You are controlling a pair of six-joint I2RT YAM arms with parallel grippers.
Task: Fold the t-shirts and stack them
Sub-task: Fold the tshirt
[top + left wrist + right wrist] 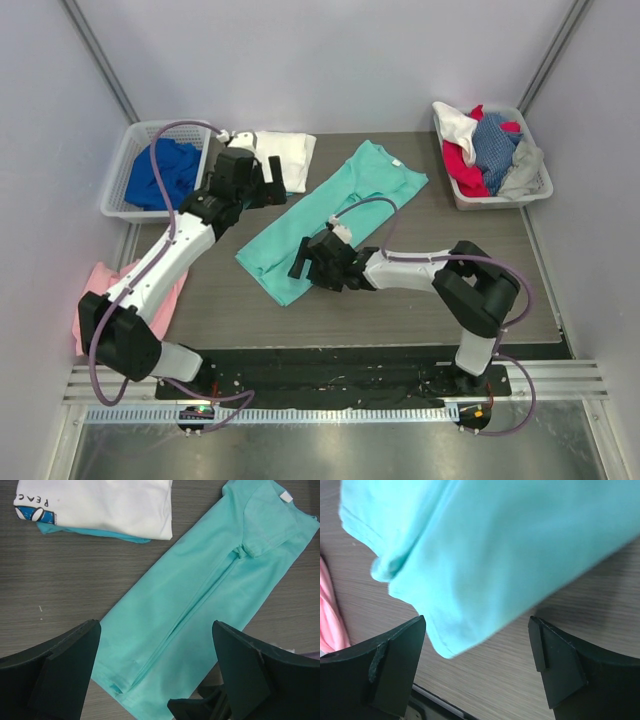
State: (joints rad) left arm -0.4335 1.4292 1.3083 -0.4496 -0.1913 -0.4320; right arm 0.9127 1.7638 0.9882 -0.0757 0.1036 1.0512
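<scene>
A mint-green t-shirt (340, 215) lies folded lengthwise in a long diagonal strip across the middle of the table. At the back left rests a folded white t-shirt (290, 158) on top of a teal one. My left gripper (266, 184) hovers open between the white shirt and the mint strip. In its wrist view the mint-green t-shirt (200, 595) shows between the wide-set fingers of the left gripper (155, 650). Low by the strip's near hem corner, my right gripper (300, 262) is open. The hem of the mint-green t-shirt (495, 545) lies between the fingers of the right gripper (477, 640).
A white lattice basket (118, 175) at the back left holds a royal blue shirt (160, 175). Another basket (545, 185) at the back right holds red, white, blue and grey garments. A pink cloth (100, 300) hangs over the table's left edge.
</scene>
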